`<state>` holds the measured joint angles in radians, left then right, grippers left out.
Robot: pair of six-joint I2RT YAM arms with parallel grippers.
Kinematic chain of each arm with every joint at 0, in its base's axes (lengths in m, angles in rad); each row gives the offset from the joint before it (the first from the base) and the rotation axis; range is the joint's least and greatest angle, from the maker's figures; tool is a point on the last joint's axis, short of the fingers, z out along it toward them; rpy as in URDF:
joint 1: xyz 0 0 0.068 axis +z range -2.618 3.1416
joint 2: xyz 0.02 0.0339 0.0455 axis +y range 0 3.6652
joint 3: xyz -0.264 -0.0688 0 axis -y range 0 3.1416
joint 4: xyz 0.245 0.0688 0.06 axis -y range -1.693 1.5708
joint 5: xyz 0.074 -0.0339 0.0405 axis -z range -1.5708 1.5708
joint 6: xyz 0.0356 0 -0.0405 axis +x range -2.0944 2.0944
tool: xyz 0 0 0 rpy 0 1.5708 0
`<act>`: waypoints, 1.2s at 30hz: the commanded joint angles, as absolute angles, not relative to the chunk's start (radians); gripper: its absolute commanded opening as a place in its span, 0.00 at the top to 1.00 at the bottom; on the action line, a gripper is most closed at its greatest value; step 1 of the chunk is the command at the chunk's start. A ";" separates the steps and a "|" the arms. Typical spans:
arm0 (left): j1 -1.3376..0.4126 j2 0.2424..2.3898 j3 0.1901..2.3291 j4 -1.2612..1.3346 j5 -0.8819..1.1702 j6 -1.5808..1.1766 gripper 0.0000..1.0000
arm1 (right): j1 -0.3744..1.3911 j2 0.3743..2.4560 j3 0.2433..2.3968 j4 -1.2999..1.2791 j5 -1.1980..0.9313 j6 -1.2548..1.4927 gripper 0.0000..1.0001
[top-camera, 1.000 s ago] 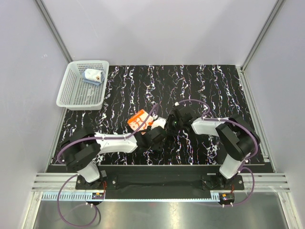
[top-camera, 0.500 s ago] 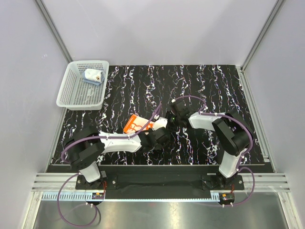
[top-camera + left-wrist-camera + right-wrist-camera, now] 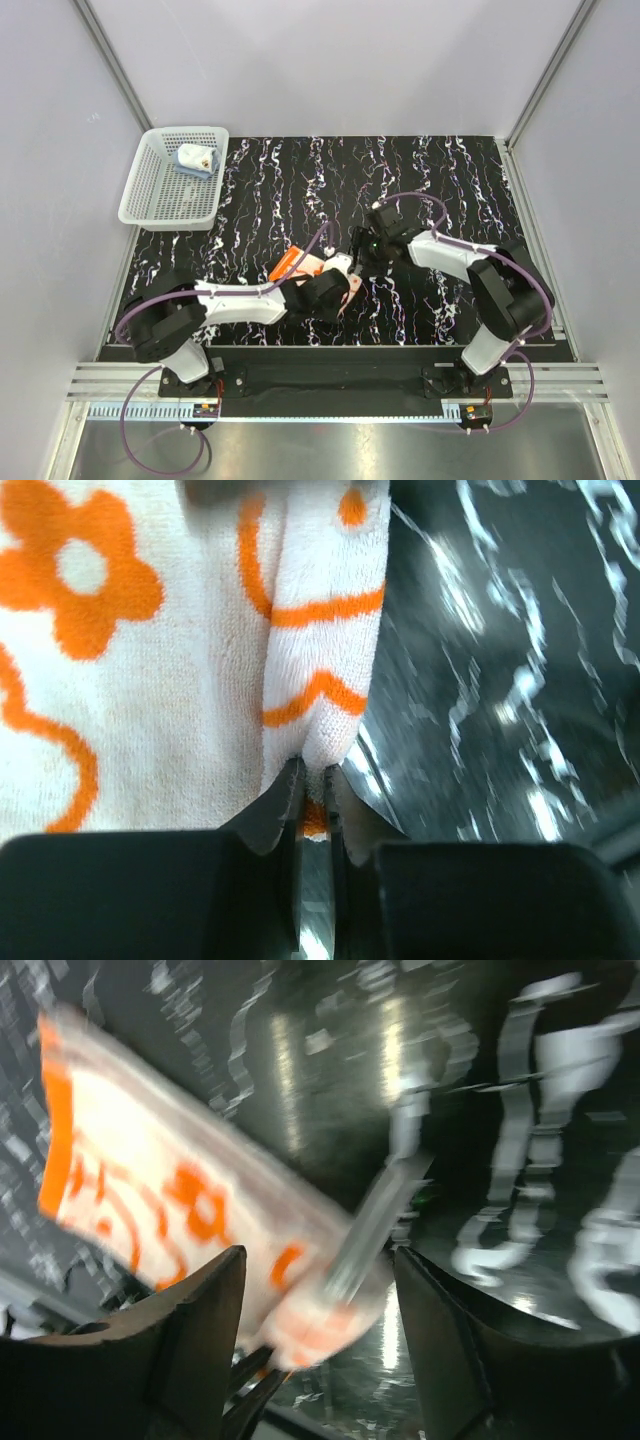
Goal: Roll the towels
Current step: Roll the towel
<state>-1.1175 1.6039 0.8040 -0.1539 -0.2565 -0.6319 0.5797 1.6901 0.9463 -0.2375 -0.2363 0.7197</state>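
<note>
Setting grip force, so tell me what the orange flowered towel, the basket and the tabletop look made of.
Orange flowered towel: soft terry cloth, looped nap visible, matte.
Basket: likely white plastic, perforated grid walls.
Tabletop: glossy black sheet with white marbling, reflecting light; material unclear.

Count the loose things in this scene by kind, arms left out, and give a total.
Towels: 2, the orange flower-print towel mid-table and the light blue towel inside the white basket.
Baskets: 1, at the table's far left corner.
Total: 3.
</note>
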 commanded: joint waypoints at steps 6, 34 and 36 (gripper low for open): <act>-1.121 1.574 0.718 -0.187 0.092 -0.629 1.00 | 0.476 1.508 0.971 -0.437 -0.023 0.634 0.26; -0.790 1.548 0.463 0.470 0.693 -0.954 1.00 | 0.698 1.179 0.552 -0.169 -0.175 0.943 0.21; -0.773 1.561 0.439 0.527 0.719 -0.985 1.00 | 0.710 1.204 0.555 -0.150 -0.170 0.951 0.21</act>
